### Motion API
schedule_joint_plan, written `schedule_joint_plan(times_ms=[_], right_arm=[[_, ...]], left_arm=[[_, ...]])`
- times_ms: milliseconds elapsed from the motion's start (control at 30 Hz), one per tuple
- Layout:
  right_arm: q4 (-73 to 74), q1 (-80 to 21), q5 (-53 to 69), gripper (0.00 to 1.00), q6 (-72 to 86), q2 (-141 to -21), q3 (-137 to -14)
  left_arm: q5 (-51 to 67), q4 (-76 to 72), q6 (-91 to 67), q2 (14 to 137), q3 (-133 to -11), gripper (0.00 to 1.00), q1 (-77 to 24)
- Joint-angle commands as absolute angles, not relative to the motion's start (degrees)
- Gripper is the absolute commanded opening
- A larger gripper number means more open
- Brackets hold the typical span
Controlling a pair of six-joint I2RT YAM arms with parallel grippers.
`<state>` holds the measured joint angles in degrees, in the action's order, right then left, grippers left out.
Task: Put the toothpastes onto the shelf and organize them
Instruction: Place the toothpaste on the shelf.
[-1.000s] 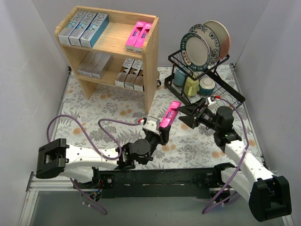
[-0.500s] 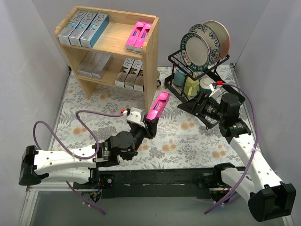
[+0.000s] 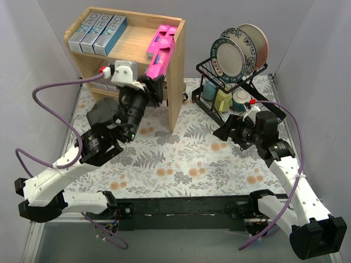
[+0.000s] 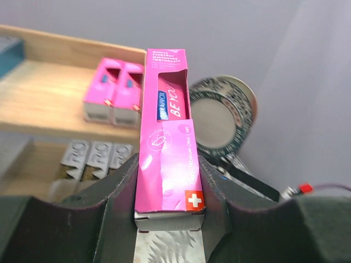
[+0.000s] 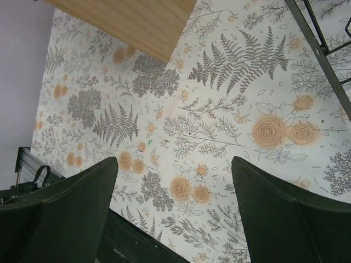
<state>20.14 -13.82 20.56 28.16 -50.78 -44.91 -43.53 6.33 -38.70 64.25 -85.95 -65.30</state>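
Observation:
My left gripper (image 3: 152, 82) is shut on a hot pink toothpaste carton (image 3: 158, 55), held lengthwise in the air at the shelf's (image 3: 176, 82) top right front corner. In the left wrist view the carton (image 4: 167, 153) sits between both fingers (image 4: 122, 189), pointing at two pink toothpastes (image 4: 114, 97) on the top tier. Three silver and teal toothpastes (image 3: 101, 26) lie at the top left. Patterned cartons (image 4: 92, 159) stand on the lower tier. My right gripper (image 3: 227, 130) hangs open over the floral mat (image 5: 181, 137), with nothing between its fingers (image 5: 71, 203).
A black wire dish rack (image 3: 241, 76) with plates (image 3: 235, 55) and mugs stands right of the shelf. The floral mat (image 3: 192, 159) covers the table. Grey walls close in on the left and right sides.
My left arm has lifted the pink carton from above the mat's middle up and left to the shelf's top. The right gripper has drawn back slightly and tilted down, still open.

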Motion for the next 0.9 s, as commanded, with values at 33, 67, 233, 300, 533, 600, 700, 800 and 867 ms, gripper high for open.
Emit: schedule_joint_plan(times_ms=[33, 67, 233, 300, 533, 600, 700, 800, 867], right_arm=[[20.6, -13.4, 19.7, 0.93, 23.8, -51.2, -46.5], [20.8, -13.4, 19.9, 0.93, 23.5, -51.6, -46.5], [20.9, -13.4, 20.7, 0.92, 22.3, -51.9, -45.7], [20.8, -13.4, 20.7, 0.92, 21.8, -51.6, -45.4], [21.9, -13.4, 18.2, 0.92, 19.4, -50.4, -45.6], [21.9, -13.4, 17.8, 0.92, 19.1, -50.1, -45.4], [21.8, -13.3, 17.7, 0.92, 19.1, -49.8, -45.0], [21.6, -13.4, 17.4, 0.92, 19.1, -49.5, -44.6], [21.4, -13.4, 17.1, 0.92, 19.1, -49.3, -44.6]], left_arm=[[-34.9, 11.2, -32.6, 69.2, -96.9, 0.19, -55.5], [-33.5, 12.7, -33.0, 70.2, -98.3, 0.19, -53.6], [-21.6, 15.3, -37.2, 77.1, -104.6, 0.2, -39.6], [-18.6, 17.0, -39.7, 79.3, -108.1, 0.2, -35.7], [-7.7, 17.5, -43.8, 86.0, -112.4, 0.21, -23.1], [-6.6, 16.9, -43.8, 86.3, -112.0, 0.22, -21.6], [-4.3, 17.5, -44.2, 87.7, -111.9, 0.23, -20.8], [-2.8, 17.5, -45.1, 88.7, -110.3, 0.26, -20.4], [-1.8, 15.9, -46.2, 88.3, -108.8, 0.31, -20.4]])
